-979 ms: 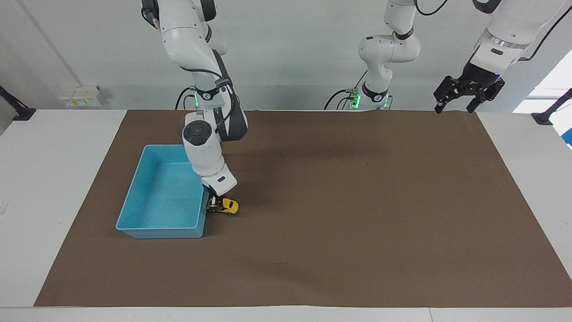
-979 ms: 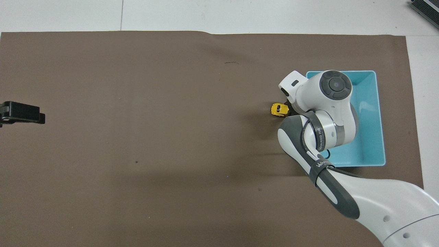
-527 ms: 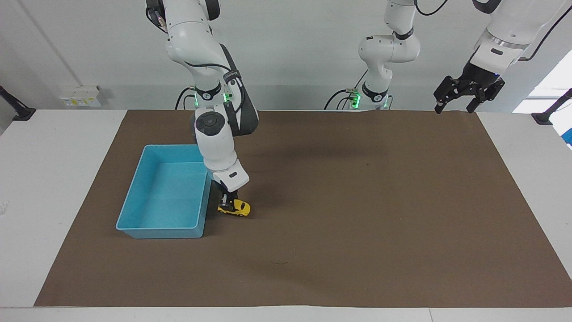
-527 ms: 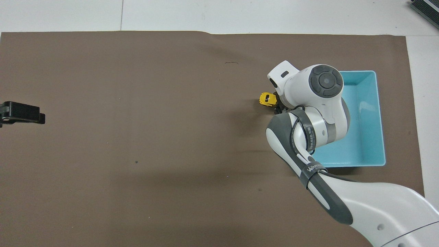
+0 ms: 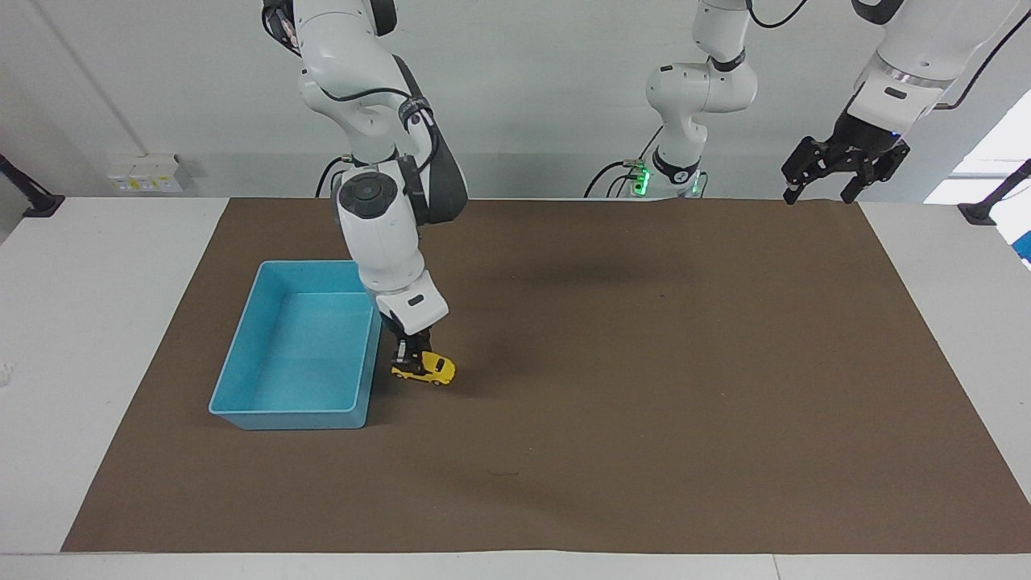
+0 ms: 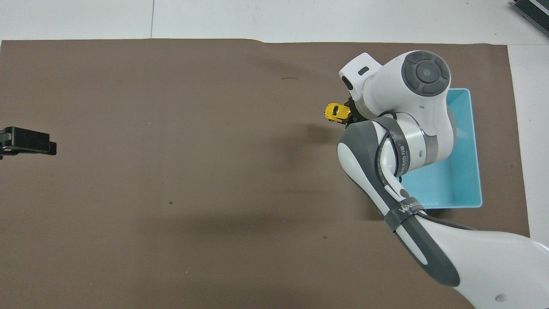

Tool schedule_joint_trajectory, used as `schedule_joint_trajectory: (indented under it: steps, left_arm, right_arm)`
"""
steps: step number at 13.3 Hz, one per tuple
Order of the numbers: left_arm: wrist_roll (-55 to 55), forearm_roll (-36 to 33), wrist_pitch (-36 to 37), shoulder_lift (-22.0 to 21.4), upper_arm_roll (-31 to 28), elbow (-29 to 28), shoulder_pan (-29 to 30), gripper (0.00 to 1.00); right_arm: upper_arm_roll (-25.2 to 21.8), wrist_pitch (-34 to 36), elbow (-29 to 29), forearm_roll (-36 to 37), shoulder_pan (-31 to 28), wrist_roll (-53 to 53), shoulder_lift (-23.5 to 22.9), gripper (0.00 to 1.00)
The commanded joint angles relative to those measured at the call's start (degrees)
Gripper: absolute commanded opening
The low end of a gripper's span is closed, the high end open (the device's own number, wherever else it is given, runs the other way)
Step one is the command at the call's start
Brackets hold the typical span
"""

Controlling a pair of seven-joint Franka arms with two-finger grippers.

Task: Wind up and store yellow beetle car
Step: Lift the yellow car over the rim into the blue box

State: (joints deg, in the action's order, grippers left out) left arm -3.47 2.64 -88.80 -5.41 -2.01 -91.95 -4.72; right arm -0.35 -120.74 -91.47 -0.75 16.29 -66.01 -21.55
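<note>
A: Facing view, count of items?
B: One yellow beetle car (image 5: 427, 369), one blue bin (image 5: 291, 348), one brown mat (image 5: 644, 387) on a white table (image 5: 97, 322), three arms. The car is just beside the bin's long wall, toward the middle of the table, apart from the bin

A: The right gripper?
B: The right gripper (image 5: 408, 352) points down from the right arm (image 5: 378, 234) and is clenched on the car's end nearest the bin. The wheels do not touch the mat; a shadow lies just beneath the car

A: The left gripper?
B: The left gripper (image 5: 817, 189) hangs above the mat's corner at the left arm's end of the table, fingers spread and grasping nothing; that arm waits

A: Overhead view, same count?
B: One car (image 6: 336, 112), one bin (image 6: 465, 171), one mat (image 6: 171, 150). The right arm (image 6: 403, 128) covers much of the bin and hides the right gripper's fingertips; the car's free end projects from under the wrist, beside the bin's end farther from the robots. Of the left gripper (image 6: 25, 141) only a black part shows at the picture's edge
</note>
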Motion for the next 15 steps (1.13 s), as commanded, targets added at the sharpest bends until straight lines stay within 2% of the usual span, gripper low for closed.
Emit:
schedule_joint_trajectory:
  steps: [1,8,12,15]
  left_arm:
    - [0.4,0.6,1.4,-0.4,0.6,0.6,1.1,1.00]
    - [0.4,0.6,1.4,-0.4,0.6,0.6,1.1,1.00]
    - [0.4,0.6,1.4,-0.4,0.5,0.6,1.1,1.00]
    - [0.4,0.6,1.4,-0.4,0.6,0.6,1.1,1.00]
  right_arm:
    - [-0.2,5.1,0.2,-0.7,-1.4,-0.9,3.3,0.00]
    - [-0.3,11.7,-2.3,-0.8,-12.1,-17.6,7.2,0.00]
    - [-0.3,10.1,-8.1,-0.9,-16.7,-24.9,10.1,0.00]
    - [-0.4,4.0,-16.7,-0.7,-16.8,-25.7,14.1,0.00]
